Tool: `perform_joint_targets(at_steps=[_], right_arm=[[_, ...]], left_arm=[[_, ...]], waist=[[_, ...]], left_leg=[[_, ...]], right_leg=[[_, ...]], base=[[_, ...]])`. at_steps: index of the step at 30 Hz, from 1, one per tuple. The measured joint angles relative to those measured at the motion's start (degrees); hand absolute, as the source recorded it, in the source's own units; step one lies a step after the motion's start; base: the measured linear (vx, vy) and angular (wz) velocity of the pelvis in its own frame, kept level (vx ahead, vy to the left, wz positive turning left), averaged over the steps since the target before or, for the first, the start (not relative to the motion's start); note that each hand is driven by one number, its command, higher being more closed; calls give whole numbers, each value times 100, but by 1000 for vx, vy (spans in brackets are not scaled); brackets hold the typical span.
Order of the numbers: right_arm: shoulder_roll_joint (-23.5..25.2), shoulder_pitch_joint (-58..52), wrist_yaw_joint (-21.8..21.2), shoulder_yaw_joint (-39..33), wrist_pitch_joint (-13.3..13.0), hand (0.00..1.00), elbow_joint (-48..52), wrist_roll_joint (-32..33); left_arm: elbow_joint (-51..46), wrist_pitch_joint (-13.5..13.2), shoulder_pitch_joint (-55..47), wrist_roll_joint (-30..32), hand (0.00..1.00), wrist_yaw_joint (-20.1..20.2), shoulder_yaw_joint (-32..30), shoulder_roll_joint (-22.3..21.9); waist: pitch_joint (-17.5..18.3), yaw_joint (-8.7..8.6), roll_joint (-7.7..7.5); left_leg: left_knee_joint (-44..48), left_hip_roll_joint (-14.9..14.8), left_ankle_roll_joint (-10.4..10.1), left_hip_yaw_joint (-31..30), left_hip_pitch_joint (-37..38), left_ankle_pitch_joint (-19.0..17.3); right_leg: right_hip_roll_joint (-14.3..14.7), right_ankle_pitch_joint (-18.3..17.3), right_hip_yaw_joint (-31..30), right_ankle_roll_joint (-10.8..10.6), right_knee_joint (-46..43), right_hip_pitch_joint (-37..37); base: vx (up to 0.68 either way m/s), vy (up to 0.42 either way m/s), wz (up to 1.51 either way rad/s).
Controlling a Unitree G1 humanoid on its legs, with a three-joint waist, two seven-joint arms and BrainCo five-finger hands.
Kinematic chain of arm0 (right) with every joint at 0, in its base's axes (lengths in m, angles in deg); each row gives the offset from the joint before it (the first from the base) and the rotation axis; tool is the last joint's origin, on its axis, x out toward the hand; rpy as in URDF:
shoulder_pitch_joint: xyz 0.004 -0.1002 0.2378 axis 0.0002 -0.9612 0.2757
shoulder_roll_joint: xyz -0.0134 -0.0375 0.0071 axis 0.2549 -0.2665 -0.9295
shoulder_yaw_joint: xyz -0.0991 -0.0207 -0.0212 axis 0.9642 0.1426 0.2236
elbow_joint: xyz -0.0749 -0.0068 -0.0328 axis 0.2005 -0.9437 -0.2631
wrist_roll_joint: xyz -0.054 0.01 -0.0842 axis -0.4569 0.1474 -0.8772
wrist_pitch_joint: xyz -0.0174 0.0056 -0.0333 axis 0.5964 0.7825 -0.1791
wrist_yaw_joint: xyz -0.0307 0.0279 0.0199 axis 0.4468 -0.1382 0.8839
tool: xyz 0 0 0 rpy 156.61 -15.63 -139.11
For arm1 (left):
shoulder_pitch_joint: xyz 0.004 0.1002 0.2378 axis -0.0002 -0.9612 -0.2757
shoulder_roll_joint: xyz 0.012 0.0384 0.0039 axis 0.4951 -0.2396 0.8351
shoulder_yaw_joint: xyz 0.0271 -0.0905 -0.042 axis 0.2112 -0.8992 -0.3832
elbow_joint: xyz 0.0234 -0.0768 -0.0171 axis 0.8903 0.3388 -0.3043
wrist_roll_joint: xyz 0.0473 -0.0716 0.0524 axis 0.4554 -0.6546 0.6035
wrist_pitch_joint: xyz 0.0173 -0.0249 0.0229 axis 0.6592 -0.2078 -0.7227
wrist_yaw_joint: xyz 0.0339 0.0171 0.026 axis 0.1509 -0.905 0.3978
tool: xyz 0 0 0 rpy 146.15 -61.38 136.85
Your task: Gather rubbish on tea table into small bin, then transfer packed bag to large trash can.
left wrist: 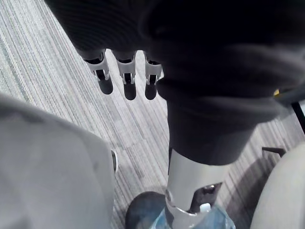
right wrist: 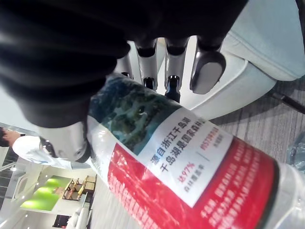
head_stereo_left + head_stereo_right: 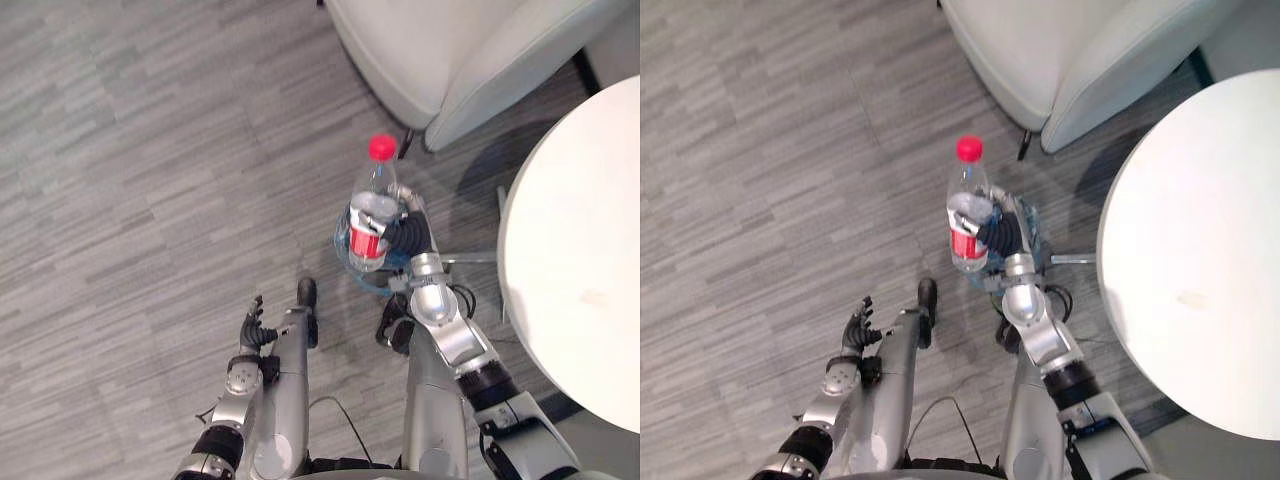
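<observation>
Clear plastic with a red cap and a red-and-white label, the bottle (image 3: 370,215) stands roughly upright in the left eye view. It is above the grey striped floor (image 3: 130,150) and left of the worktop. The right hand (image 3: 402,232) is clamped round its lower half from the right side. Beneath the bottle and hand lies some bluish clear plastic (image 3: 350,266); what it belongs to cannot be told. The white round worktop (image 3: 575,200) takes up the right side, and a pale armchair (image 3: 450,50) stands at the far edge. The left hand (image 3: 254,328) hangs low, near the robot. It is left of the bottle and well apart from it, with fingers loosely spread and holding nothing. The right eye view gives the same layout. The bottle (image 3: 967,220) is held with its cap on the far end, and the right hand (image 3: 1000,236) is wrapped round it just left of the worktop (image 3: 1190,230). The left hand (image 3: 858,328) is slack at the near left. In the left wrist view the left hand's fingers (image 1: 127,78) hang straight and side by side over the floor, with nothing in them. A bit of the bluish clear plastic (image 1: 217,222) shows past the hand. In the right wrist view the right hand's fingers (image 2: 206,71) curl over the bottle's labelled body (image 2: 190,162). The thumb (image 2: 66,143) presses the opposite side, and the armchair's pale shell (image 2: 267,52) sits behind.
</observation>
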State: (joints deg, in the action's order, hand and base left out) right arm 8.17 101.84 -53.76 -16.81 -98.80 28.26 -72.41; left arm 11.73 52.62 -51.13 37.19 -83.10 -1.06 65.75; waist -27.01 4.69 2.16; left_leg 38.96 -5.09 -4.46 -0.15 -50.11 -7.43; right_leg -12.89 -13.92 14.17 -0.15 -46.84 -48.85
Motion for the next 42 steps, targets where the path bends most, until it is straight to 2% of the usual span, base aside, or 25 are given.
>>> perform_joint_targets(at_steps=[5, 10, 18, 25, 26, 42], right_arm=[[-293, 983, 159, -129, 37, 100, -380, 108], [-518, 1582, 274, -262, 179, 100, -1172, 227], [-644, 1983, 379, -461, 347, 100, -2030, 445], [-750, 2195, 387, -481, 375, 100, -2375, 457], [-750, 2193, 387, -482, 375, 0, -2404, 487], [-682, 2051, 369, -460, 376, 0, -2411, 412]], left_arm=[[-172, -18, 716, -66, 0, -110, -182, -49], [-416, -101, 887, -123, 0, -218, -338, -65], [-490, -207, 1008, -179, 0, -236, -343, -45], [-505, -253, 1084, -184, 0, -236, -343, -1], [-505, -254, 1084, -183, 0, -236, -343, 2], [-504, -248, 1094, -180, 0, -238, -353, 7]], waist=[[-267, 81, -9], [-291, 86, -38], [-291, 96, -39], [-291, 94, -39], [-291, 89, -39], [-289, 76, -43]], left_leg=[[429, 43, 26, -161, -970, 34], [570, 106, -23, -256, -1628, 133], [599, 91, -90, -306, -1982, 199], [590, 96, -110, -355, -2165, 245], [591, 98, -113, -368, -2174, 249], [506, 91, -129, -401, -2173, 363]], right_leg=[[-59, -145, 28, 27, -517, -903], [-119, -198, 34, 53, -805, -1579], [-122, -199, 32, 50, -918, -1970], [-124, -198, 73, 52, -959, -2150], [-124, -198, 85, 52, -959, -2150], [-87, -180, 126, 81, -936, -2157]], base=[[-16, -42, 16], [-28, -51, 14], [-9, -8, 2], [-7, -1, 2], [-13, 1, 5], [-2, 0, 0]])
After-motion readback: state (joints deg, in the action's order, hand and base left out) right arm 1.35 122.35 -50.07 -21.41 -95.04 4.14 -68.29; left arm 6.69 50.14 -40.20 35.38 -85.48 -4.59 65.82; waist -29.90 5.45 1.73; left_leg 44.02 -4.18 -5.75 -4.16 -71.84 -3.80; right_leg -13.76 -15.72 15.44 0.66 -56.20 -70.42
